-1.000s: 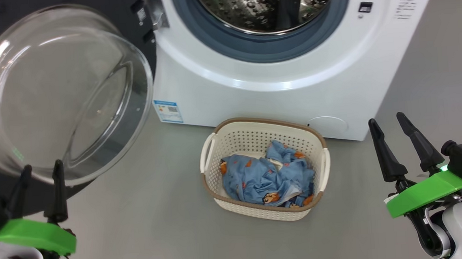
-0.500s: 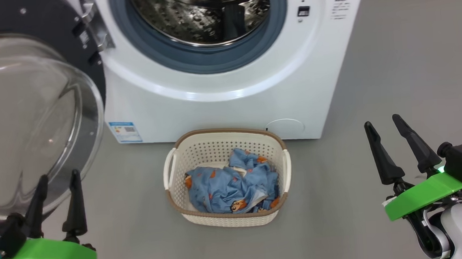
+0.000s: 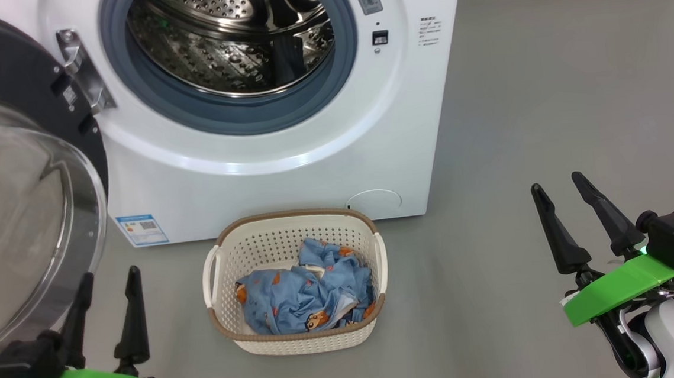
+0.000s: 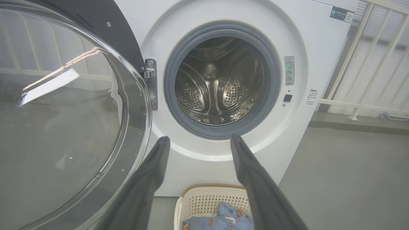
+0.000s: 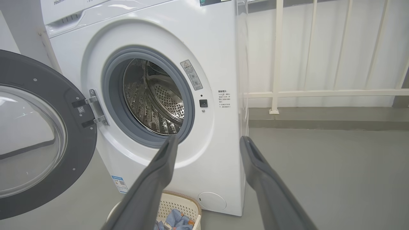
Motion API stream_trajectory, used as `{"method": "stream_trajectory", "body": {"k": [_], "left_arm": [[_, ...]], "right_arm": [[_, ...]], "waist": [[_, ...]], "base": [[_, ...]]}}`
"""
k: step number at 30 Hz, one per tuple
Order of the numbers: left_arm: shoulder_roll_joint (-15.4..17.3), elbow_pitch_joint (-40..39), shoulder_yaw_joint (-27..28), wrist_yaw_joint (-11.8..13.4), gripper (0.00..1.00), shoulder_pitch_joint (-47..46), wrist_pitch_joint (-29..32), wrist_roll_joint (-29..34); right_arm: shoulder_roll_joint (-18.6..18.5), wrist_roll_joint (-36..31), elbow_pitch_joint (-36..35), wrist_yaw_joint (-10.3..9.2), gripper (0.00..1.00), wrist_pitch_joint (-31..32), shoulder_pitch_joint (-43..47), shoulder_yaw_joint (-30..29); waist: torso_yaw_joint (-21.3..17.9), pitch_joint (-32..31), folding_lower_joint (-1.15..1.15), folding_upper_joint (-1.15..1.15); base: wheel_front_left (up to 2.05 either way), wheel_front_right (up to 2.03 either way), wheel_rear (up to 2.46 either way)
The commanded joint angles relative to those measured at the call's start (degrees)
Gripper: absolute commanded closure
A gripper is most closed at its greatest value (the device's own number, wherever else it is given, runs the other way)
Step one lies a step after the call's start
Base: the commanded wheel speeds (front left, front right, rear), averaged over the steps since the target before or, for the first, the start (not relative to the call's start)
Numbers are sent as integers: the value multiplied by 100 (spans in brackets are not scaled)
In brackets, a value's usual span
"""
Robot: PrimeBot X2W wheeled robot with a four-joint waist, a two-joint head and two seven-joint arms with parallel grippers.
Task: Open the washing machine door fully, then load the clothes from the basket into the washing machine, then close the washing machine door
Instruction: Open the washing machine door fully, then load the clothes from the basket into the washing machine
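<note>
Left gripper (image 3: 110, 273) spread, empty; basket (image 3: 291, 215) with clothes (image 3: 303, 298) near, to its right.

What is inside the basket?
Crumpled blue bear-print clothes lie in the basket. Whatever lies beneath them, and part of the basket's floor, is covered.

A laundry area: washing machine (image 3: 253, 183), grey floor (image 3: 543, 80), white railing (image 5: 319, 93).

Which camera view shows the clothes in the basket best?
The head view: it looks down into the basket and shows the clothes whole. The left wrist view catches their top at its bottom edge; the right wrist view, a small patch.
</note>
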Motion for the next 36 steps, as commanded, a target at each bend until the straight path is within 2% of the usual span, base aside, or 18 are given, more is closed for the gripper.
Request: {"method": "stream_trajectory", "body": {"k": [1, 10, 36], "left_arm": [[128, -199, 179, 31, 0, -69, -60, 57], [71, -343, 182, 61, 0, 29, -61, 136], [40, -439, 156, 42, 0, -37, -61, 170]], "right_arm": [[-124, 33, -106, 32, 0, -52, -28, 95], [-151, 36, -109, 32, 0, -52, 36, 21], [-100, -15, -118, 32, 0, -52, -58, -80]], "waist": [[-94, -56, 0, 0], [-186, -74, 0, 0], [-137, 39, 0, 0]], "base": [[0, 0, 0], [0, 0, 0], [0, 0, 0]]}}
